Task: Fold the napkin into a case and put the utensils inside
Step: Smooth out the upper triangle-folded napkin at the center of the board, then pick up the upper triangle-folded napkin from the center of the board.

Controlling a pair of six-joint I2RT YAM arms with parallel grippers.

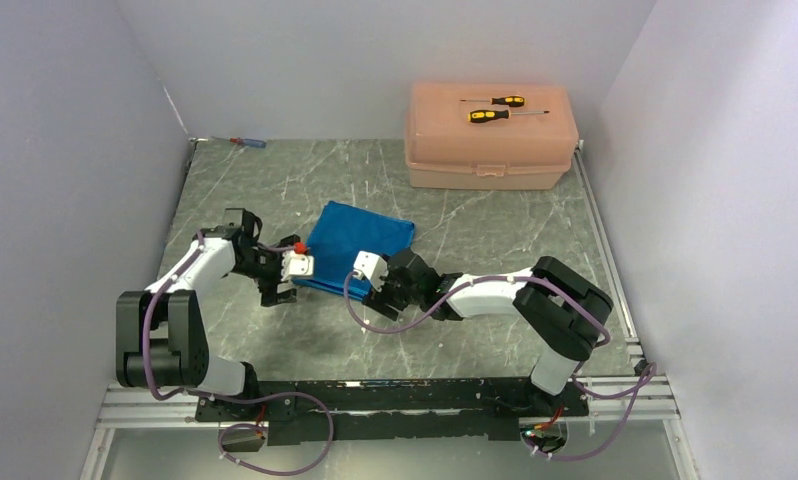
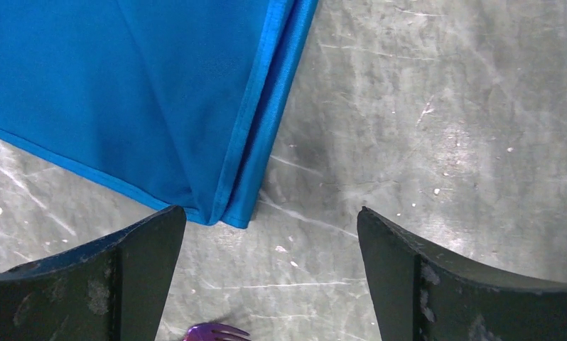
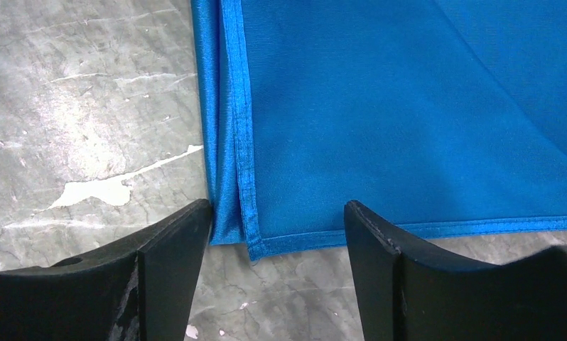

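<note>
Where it lies folded near the middle of the grey marbled table (image 1: pixel 475 330), the napkin (image 1: pixel 360 247) is plain bright blue and smooth, with 2 hemmed layers stacked at each near corner. The right gripper (image 3: pixel 277 206) straddles 1 corner, jaws apart, not pinching. The left gripper (image 2: pixel 268 213) stands wide beside the other corner, with purple fork (image 2: pixel 217 332) tines showing between its fingers.

Grey marble-patterned table (image 1: pixel 275 190), white-veined and scuffed, enclosed by plain pale grey-lilac walls (image 1: pixel 375 60) at left, back and right. Silver metal rails (image 1: pixel 600 230) border its right and near edges. Lighting even.
</note>
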